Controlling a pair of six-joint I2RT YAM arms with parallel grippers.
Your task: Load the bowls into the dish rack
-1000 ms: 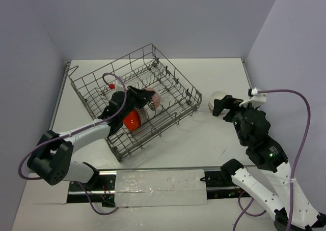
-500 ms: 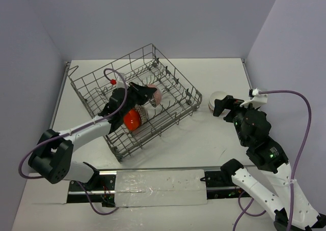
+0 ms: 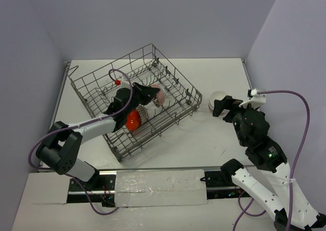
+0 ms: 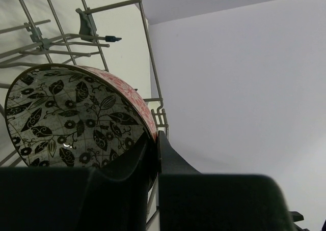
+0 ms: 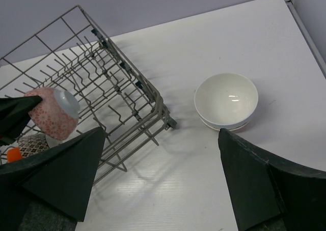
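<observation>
The leaf-patterned bowl [image 4: 76,119], red outside, hangs tilted over the middle of the rack [image 3: 97,86]. Its rim is pinched between the nearly closed fingers of the left gripper [image 4: 155,142]. In the rack just beside it sit the orange bowl [image 3: 132,120] and a fine-patterned bowl [image 3: 144,114], touching each other. The white bowl [image 5: 226,99] stands on the table [image 3: 204,139] just right of the rack. The right gripper [image 5: 161,133] hovers near the white bowl, spread wide and holding nothing.

The table [image 3: 204,142] carries the dish rack [image 3: 89,88] and a white bowl [image 3: 219,96].
</observation>
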